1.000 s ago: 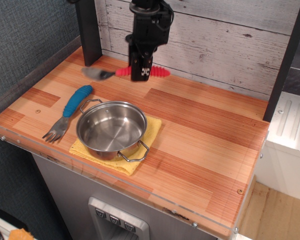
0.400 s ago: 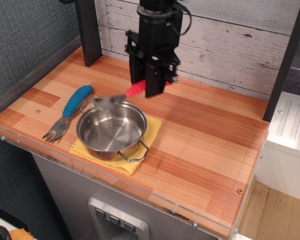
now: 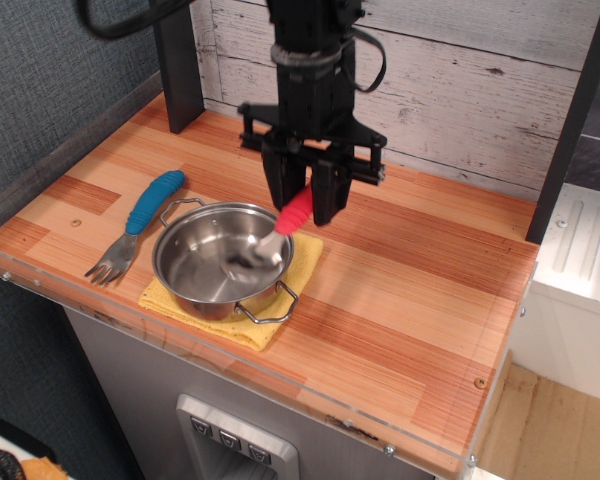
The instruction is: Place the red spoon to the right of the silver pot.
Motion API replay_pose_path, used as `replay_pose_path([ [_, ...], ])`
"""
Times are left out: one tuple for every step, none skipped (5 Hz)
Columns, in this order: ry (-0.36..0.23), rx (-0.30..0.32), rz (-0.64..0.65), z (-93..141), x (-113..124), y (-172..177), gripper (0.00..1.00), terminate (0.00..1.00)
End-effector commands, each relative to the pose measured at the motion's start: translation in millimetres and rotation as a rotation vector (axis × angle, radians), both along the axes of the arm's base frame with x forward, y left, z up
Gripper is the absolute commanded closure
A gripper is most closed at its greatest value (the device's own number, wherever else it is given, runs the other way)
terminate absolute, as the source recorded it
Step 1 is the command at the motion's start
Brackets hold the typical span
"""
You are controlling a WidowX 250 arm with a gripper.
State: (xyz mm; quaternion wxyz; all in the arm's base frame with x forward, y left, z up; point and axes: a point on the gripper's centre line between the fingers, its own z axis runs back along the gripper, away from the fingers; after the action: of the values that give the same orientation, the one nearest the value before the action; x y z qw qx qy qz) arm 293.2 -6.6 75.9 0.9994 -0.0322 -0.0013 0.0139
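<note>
Red-handled spoon [image 3: 280, 228], silver pot [image 3: 220, 262]

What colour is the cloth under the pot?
Yellow cloth, lying under the silver pot; clearest in the observation.image view.

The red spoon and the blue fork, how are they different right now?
The red spoon is held off the counter in the gripper, tilted, its bowl hanging over the silver pot; the blue fork lies flat on the wooden counter, left of the pot. The spoon's handle is red, the fork's blue. The spoon ends in a rounded bowl, the fork in tines. Both have metal heads and thick coloured handles.
</note>
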Motion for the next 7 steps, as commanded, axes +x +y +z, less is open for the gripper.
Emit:
replay_pose_path([
  [-0.068, -0.007, -0.011, 8, 28, -32, 1.00, 0.00],
  [-0.065, -0.017, 0.012, 1, 30, -41, 1.00, 0.00],
  [-0.059, -0.034, 0.037, -6, 31, -48, 1.00, 0.00],
  [-0.085, -0.013, 0.051, -14, 29, -50, 1.00, 0.00],
  [-0.086, 0.023, 0.050, -26, 29, -54, 1.00, 0.00],
  [-0.083, 0.036, 0.047, -38, 28, -55, 1.00, 0.00],
  [-0.088, 0.046, 0.071, -41, 28, -53, 1.00, 0.00],
])
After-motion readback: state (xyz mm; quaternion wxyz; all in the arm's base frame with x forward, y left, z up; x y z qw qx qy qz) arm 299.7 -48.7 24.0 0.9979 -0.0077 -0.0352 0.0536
